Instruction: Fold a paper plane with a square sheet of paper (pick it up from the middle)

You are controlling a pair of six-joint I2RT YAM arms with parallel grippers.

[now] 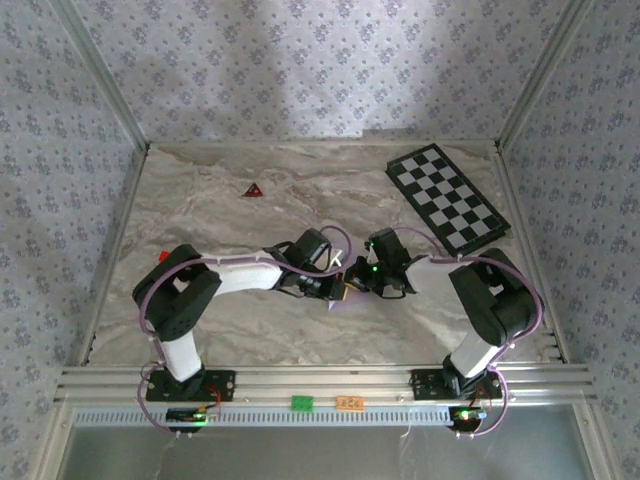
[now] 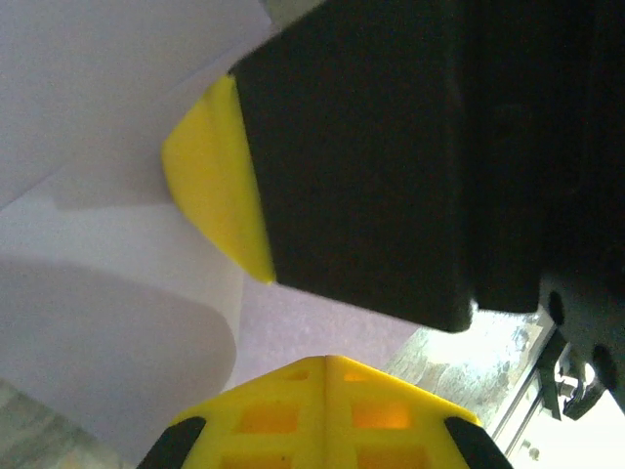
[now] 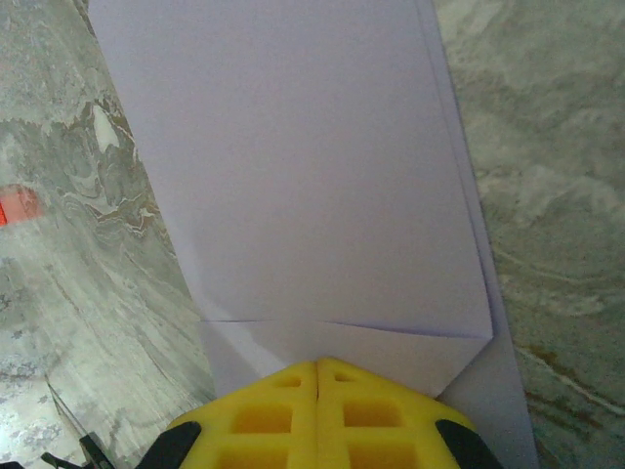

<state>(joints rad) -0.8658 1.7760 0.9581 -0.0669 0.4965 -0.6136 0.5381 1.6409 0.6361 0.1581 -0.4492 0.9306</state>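
A: Where was the sheet of paper [image 3: 303, 166]?

B: Mid-table towards the front, where the two arms met. On the right wrist camera it lay as a long pale lilac strip running away from the fingers. It was partly folded, with layered edges down its right side and a crease across it close to the fingertips. The marbled table [image 3: 557, 195] showed on either side of it.

A: And the right gripper [image 3: 317, 366]?

B: It was closed, its two yellow fingers pressed together with no gap. The tips sat over the near end of the sheet. The paper showed face-on rather than slipped between the fingers, so nothing looked pinched. Whether the tips touched it could not be told.

A: And the left gripper [image 2: 327, 363]?

B: It was closed in the same way. Lilac paper lay just beyond its tips, and part of the sheet curled upward at the left of its view. The right arm's black gripper body stood close in front, with one yellow finger [image 2: 210, 186] right beside the curled paper.

A: Was anything else on the table?

B: Seen from above, the checkered board [image 1: 447, 197] lay at the far right. A small dark red triangle [image 1: 252, 190] lay on the far side, left of centre. Both were well apart from the paper.
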